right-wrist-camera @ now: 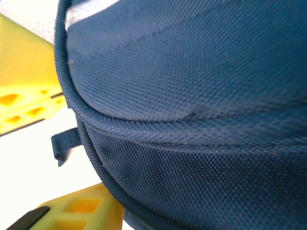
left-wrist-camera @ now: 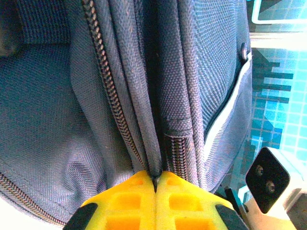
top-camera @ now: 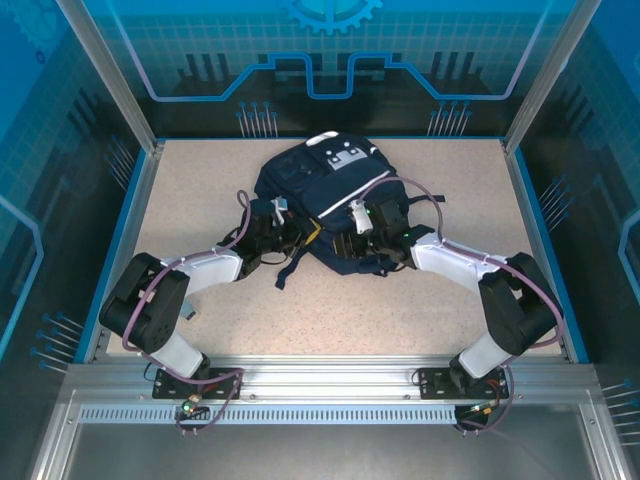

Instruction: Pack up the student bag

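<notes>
Two arms on the student bag [top-camera: 310, 190], frame centre: left fingers [left-wrist-camera: 129, 201] pinch a fold by the zipper [left-wrist-camera: 108, 91]; right fingers [right-wrist-camera: 24, 105] straddle its rim, grip unclear. Next, likely: part the opening.

- student bag [top-camera: 325, 195]: navy-blue woven fabric, white stripe, white-grey patch, dark zip teeth
- desk [top-camera: 400, 310]: beige, finely speckled, with a blue rim
- left gripper [left-wrist-camera: 155, 181]: yellow fingers [left-wrist-camera: 129, 203], black outer corners
- right gripper [top-camera: 362, 222]: yellow fingers [right-wrist-camera: 81, 208]
- arms [top-camera: 150, 300]: black joints, white links
- back wall [top-camera: 320, 50]: blue, pale grid lines
</notes>
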Available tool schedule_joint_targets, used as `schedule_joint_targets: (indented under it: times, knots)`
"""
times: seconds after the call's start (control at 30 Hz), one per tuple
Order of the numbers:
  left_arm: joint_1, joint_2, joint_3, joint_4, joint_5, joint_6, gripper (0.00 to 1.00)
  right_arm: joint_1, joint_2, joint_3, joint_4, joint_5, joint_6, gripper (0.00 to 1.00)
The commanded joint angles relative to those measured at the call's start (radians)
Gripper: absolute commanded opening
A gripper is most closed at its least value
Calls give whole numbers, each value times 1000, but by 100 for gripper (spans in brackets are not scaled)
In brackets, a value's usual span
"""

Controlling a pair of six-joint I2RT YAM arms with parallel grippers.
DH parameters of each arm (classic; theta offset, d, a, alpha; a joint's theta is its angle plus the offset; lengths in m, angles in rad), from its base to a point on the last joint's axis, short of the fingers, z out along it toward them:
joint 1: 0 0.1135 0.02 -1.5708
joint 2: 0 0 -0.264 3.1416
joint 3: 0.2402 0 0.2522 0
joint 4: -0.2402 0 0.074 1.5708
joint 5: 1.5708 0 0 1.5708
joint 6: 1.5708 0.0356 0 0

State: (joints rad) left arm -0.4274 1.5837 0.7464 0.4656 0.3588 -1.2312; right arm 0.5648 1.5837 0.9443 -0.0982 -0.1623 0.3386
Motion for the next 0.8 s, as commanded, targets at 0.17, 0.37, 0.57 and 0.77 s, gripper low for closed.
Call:
schedule_joint_targets:
  times: [0.17, 0.37, 0.57, 0.77]
  knots:
    - [-5, -36, 63, 42, 20, 31, 0, 44, 35, 43, -32, 77, -95, 28]
    - [-3, -38, 62, 15, 7, 47, 0, 52, -9, 37, -61, 149, -81, 10]
    - [-1, -27, 70, 1, 5, 56, 0, 50, -68, 23, -151, 217, -38, 4]
    - [7, -20, 68, -9, -3, 65, 0, 34, -108, 7, -239, 330, 18, 4]
